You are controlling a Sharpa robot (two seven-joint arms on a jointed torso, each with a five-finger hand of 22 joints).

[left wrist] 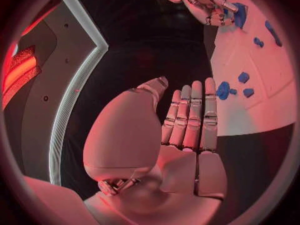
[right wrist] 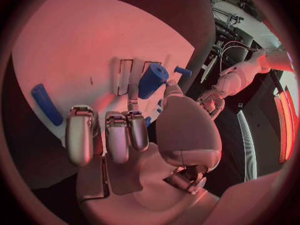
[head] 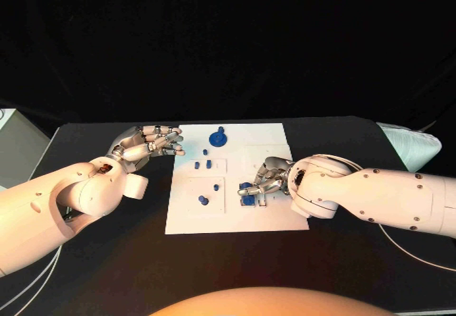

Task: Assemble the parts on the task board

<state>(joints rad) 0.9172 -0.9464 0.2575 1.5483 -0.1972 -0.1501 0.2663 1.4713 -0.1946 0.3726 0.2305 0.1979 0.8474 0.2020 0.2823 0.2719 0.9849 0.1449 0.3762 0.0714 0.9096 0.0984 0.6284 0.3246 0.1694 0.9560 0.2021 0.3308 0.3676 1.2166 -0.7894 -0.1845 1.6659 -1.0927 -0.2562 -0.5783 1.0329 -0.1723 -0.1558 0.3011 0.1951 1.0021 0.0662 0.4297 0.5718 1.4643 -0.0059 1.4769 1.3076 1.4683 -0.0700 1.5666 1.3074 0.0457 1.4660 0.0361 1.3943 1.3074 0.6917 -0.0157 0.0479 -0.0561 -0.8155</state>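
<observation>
The right hand (head: pixel 269 179) is above the board (head: pixel 275 135) near its right edge, thumb and fingers pinching a blue cylinder (right wrist: pixel 152 79) that stands on the plate. The left hand (head: pixel 152 143) hovers just off the board's left edge, fingers straight and close together, holding nothing. A blue disc (head: pixel 219 138) lies near the far edge, with small pegs (head: pixel 206 153) mid-board.

No readable text, label, brand, number or sign was found in any view. The task board (head: pixel 238 220) carried only blank white surface and faint outlines, no lettering. The blue parts (head: pixel 217 138) bore no markings. The casings of the left hand (head: pixel 150 143) and right hand (head: pixel 268 180) showed no legible print.
</observation>
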